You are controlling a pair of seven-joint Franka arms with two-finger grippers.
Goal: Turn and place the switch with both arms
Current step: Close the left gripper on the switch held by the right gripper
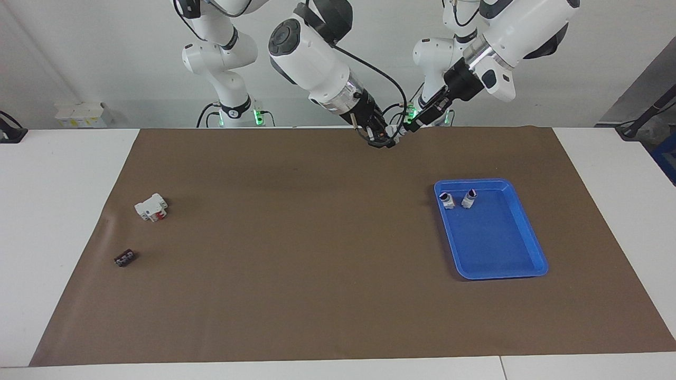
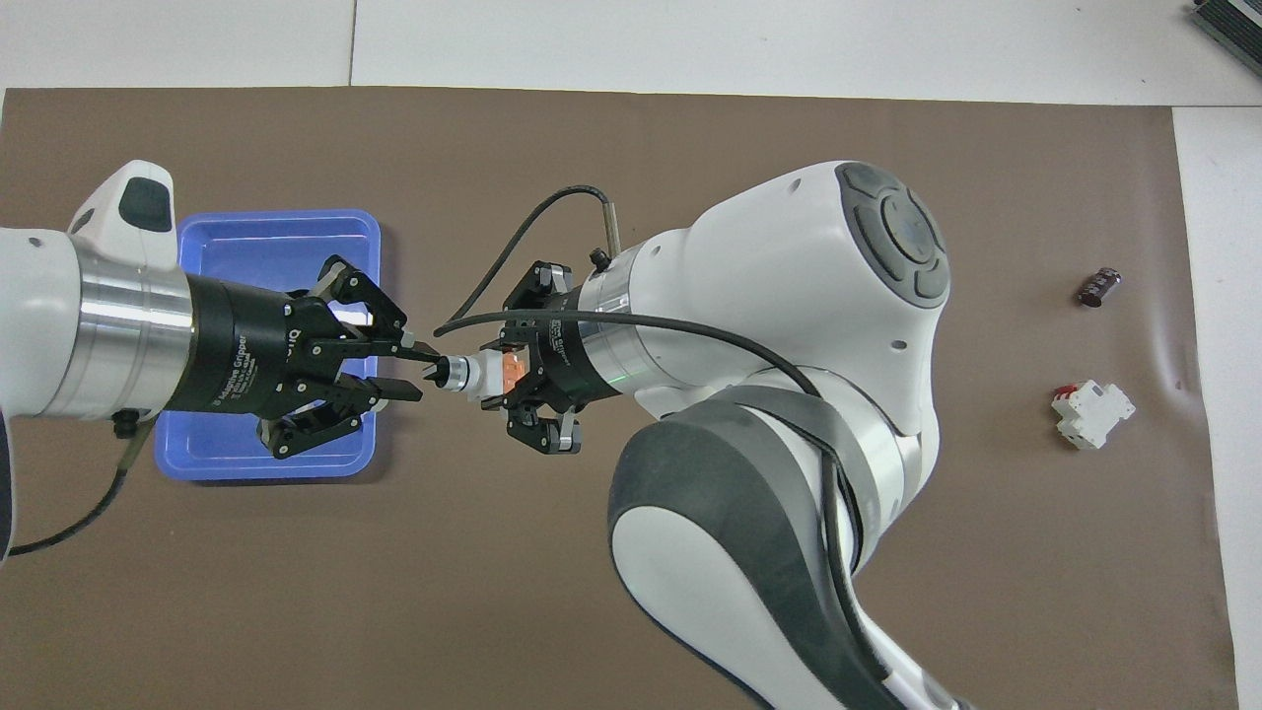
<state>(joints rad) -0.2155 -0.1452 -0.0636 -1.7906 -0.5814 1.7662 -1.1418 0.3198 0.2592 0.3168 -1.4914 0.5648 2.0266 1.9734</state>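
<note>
My right tool (image 2: 513, 380) grips the white switch (image 2: 473, 374) by its orange end, black knob pointing to 9 o'clock. My left tool (image 2: 412, 368) is open around that knob.

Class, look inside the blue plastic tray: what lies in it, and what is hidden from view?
In the facing view, the blue plastic tray holds two small white switches with black knobs at its end nearer the robots. In the overhead view the left gripper covers them.

Two switches (image 1: 457, 200) are sitting side by side in the tray (image 1: 528, 224) at the left arm's end of the mat (image 1: 296, 295). Toward the right arm's end are lying a block (image 1: 151, 207) and — farther from the robots — a small dark cylinder (image 1: 125, 258).
</note>
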